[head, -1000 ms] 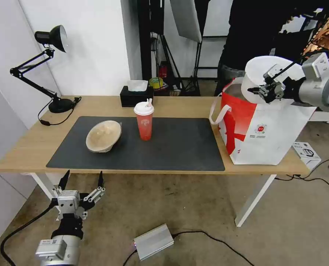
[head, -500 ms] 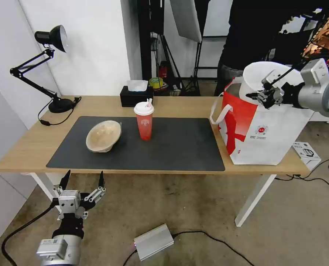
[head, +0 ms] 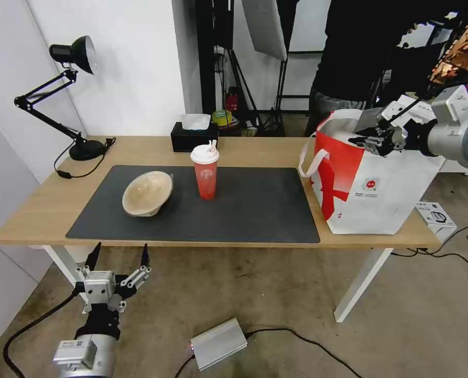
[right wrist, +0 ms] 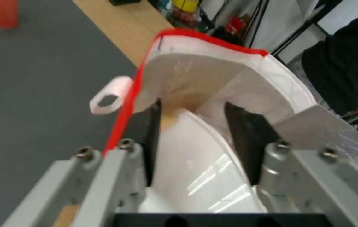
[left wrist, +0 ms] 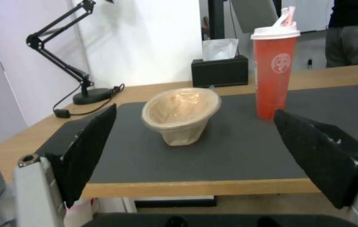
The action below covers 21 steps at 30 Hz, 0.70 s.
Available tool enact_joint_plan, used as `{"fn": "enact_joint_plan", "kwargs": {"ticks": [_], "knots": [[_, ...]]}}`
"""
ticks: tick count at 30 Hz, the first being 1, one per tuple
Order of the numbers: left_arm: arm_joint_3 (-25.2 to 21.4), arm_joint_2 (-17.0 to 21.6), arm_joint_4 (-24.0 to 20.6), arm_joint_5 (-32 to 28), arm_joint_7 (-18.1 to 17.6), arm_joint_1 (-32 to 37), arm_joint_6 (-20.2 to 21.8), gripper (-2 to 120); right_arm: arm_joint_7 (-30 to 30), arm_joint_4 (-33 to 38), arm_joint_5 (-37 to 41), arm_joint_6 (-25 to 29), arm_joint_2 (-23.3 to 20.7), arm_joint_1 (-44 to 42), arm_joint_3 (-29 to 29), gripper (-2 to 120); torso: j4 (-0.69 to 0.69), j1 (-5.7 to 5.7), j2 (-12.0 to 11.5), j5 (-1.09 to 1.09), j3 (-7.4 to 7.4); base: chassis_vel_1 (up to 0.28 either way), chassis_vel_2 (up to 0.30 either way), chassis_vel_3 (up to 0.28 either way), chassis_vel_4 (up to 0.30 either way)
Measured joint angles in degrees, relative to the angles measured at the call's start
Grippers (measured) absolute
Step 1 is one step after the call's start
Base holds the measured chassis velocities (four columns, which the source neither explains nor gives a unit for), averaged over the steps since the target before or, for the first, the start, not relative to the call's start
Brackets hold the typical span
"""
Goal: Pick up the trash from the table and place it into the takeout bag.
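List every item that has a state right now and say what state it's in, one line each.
takeout bag: upright on the table, mouth open.
white bowl: inside the bag's mouth, between the right gripper's fingers.
red drink cup: upright on the mat, lid on.
pulp bowl: upright on the mat.
left gripper: open, parked below the table edge.
tissue box: tissue sticking up.

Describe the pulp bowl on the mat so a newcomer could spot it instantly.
Start at the long light-wood table and its dark grey mat. On the mat's left part, to the left of the red drink cup, lies the beige pulp bowl, open side up. It is the only beige, lidless item there; the cup stands upright, red with a white lid.
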Motion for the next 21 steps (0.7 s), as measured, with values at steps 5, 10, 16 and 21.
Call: {"fn": "enact_joint_plan", "kwargs": {"ticks": [5,10,16,21], "knots": [[-0.01,-0.01,-0.14,0.02,0.01,0.12,-0.03,100,0.0,-0.02,0.09,-0.04,0.01,0.17,0.47,62,0.0,0.0,0.0,0.0,0.0,0.0,0.0,0.0,0.0],[-0.01,0.0,-0.19,0.04,0.03,0.14,-0.03,100,0.01,0.12,0.24,-0.07,0.0,0.19,0.64,80,0.0,0.0,0.0,0.0,0.0,0.0,0.0,0.0,0.0],[0.03,0.04,-0.25,0.05,0.04,0.15,-0.05,100,0.87,0.43,1.49,-0.11,0.12,0.67,1.49,88,0.0,0.0,0.0,0.0,0.0,0.0,0.0,0.0,0.0],[-0.02,0.09,-0.28,0.05,0.04,0.15,-0.06,100,3.24,1.17,4.6,-0.16,0.95,2.68,2.18,88,0.0,0.0,0.0,0.0,0.0,0.0,0.0,0.0,0.0]]}}
